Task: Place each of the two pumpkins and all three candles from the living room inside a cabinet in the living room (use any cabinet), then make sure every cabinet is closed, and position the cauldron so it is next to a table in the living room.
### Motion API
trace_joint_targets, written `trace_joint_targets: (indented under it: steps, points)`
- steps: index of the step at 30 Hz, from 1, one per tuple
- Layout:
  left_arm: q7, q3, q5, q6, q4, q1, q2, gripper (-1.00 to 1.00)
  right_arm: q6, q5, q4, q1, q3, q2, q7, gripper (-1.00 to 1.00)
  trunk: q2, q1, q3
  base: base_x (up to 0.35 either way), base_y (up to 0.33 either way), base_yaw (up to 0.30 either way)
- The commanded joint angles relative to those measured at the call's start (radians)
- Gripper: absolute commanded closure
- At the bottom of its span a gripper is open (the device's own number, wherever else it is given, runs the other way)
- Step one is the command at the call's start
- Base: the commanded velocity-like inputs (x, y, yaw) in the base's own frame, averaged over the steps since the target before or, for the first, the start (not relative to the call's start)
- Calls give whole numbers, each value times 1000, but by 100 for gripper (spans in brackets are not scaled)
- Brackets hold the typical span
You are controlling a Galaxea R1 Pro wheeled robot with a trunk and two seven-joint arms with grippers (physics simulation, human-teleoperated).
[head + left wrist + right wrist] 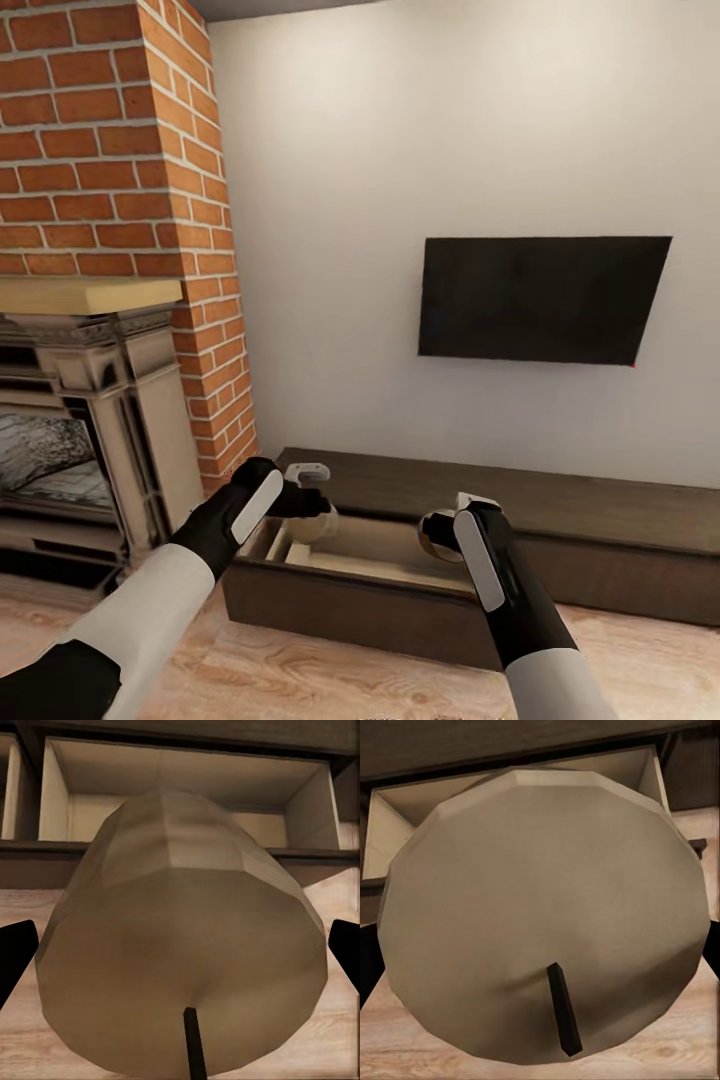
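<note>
The long low dark cabinet [600, 510] stands under the TV, with one drawer [370, 565] pulled open towards me, pale inside. My left gripper [318, 508] is shut on a cream candle [324, 524] above the drawer's left end. My right gripper [440, 530] is shut on a second candle [434, 536] above the drawer's right end. In the left wrist view the candle [187, 945] lies between dark fingertips [15, 952], its wick towards the camera, with the open drawer [187, 787] behind it. The right wrist view has the other candle [540, 907] in front of the drawer [405, 802]. Pumpkins, cauldron and table are out of view.
A black TV [540, 298] hangs on the white wall above the cabinet. A brick chimney [110, 140] with a stone fireplace [80, 430] stands close on the left. Wooden floor [320, 670] lies between me and the drawer front.
</note>
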State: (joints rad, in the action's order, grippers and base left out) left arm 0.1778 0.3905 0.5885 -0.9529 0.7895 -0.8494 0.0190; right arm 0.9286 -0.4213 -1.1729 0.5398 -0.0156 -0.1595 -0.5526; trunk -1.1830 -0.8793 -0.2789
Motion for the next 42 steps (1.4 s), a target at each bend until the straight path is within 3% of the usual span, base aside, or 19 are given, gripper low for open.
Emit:
trace_joint_targets:
  steps: [1, 10, 21, 36, 42]
  points:
    - [11, 2, 9, -3, 2, -1, -1, 100, 1, -11, -1, 1, -1, 0, -10, 100, -1, 0, -2, 0, 2, -214]
    - [10, -2, 9, -3, 0, -2, 0, 100, 2, -11, -1, 0, 1, 1, -10, 100, -1, 0, -13, 30, 1, -208]
    - [13, -8, 14, 10, -9, -2, -1, 100, 3, -12, -1, 0, -10, 1, -9, 100, -1, 0, -19, 215, 0, -91]
    - [13, -3, 13, 16, -8, -2, -1, 100, 2, -13, -1, 0, -16, -6, -7, 100, -1, 0, -27, -19, 94, 130]
    - [11, -2, 13, 16, -7, -2, -1, 100, 1, -15, 0, 0, -35, -8, -3, 100, -1, 0, -28, -3, 11, 48]
